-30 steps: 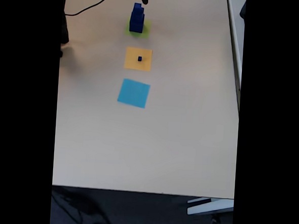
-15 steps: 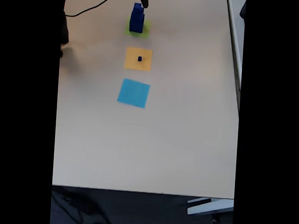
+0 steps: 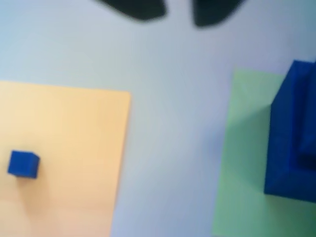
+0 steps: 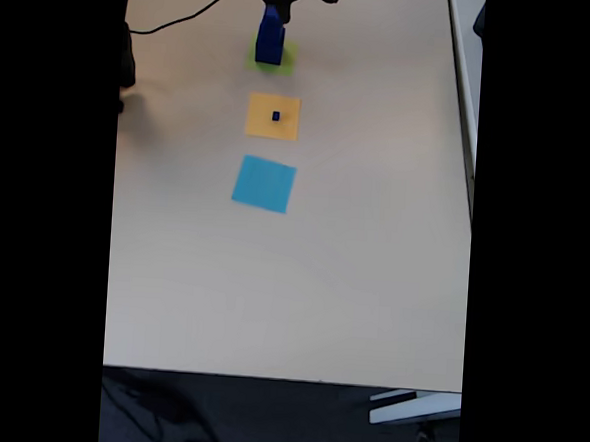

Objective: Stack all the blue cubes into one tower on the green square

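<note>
Below the claw point(image 3: 178, 15), wrist view adds tower point(image 3: 292, 133) steps.

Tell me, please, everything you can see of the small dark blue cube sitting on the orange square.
The small dark navy-blue cube looks solid and matte, with sharp edges and a slightly lighter top face. It sits flat and upright on the flat orange paper-like square, near that square's middle in the fixed view. It rests on the orange sheet alone and stands apart from the stack of larger blue cubes on the lime-green square. The gripper is clear of it.
</note>
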`<state>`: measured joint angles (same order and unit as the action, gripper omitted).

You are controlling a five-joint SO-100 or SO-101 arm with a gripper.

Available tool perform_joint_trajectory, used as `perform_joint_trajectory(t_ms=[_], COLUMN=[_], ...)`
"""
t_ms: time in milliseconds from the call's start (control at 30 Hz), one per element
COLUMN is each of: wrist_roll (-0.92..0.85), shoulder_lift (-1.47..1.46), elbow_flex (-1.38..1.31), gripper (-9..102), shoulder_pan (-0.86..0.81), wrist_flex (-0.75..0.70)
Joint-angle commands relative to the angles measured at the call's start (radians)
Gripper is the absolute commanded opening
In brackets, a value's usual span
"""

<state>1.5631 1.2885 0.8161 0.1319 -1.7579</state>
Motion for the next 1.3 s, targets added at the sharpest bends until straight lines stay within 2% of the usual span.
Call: perform_joint_trajectory(t_ms=[0,1267], wrist_roll=[0.009,0.133], shoulder_lift=[0.044,-0.11], elbow_flex=[0.0,0.058], gripper=[0,0], shoulder_pan=[0.0,0.06], wrist_flex=[-0.005,0.009])
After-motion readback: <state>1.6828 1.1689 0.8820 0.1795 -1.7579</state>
